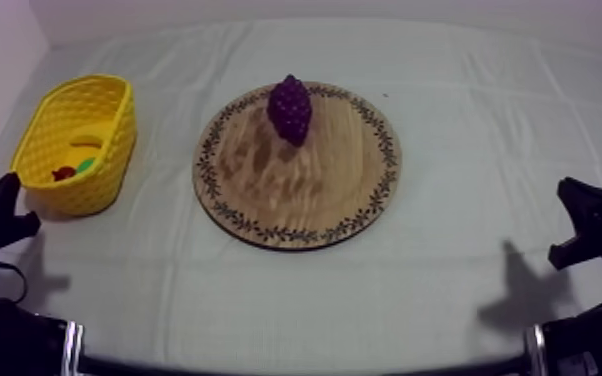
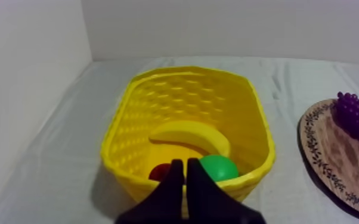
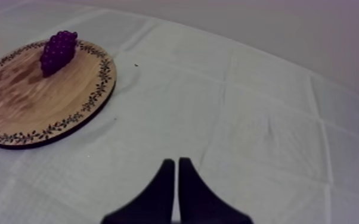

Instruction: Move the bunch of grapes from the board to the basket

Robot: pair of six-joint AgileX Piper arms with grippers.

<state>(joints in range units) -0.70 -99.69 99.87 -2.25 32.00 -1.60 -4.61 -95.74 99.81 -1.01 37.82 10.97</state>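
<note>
A purple bunch of grapes [image 1: 290,108] sits on the far part of the round wooden board [image 1: 265,190] at the table's middle; the grapes [image 3: 58,51] and board [image 3: 33,101] lie well to the left of my right gripper [image 3: 176,162], which is shut on nothing. The yellow basket [image 1: 115,140] stands at the left and holds a banana [image 2: 189,134], a green fruit [image 2: 219,167] and a small red fruit [image 2: 158,173]. My left gripper [image 2: 185,162] is shut on nothing, just short of the basket's [image 2: 122,140] near rim. Both grippers [image 1: 10,205] [image 1: 575,215] are raised at the table's sides.
Grey-white cloth covers the table, with open room right of the board and along the front edge. A pale wall rises close behind the basket at the left.
</note>
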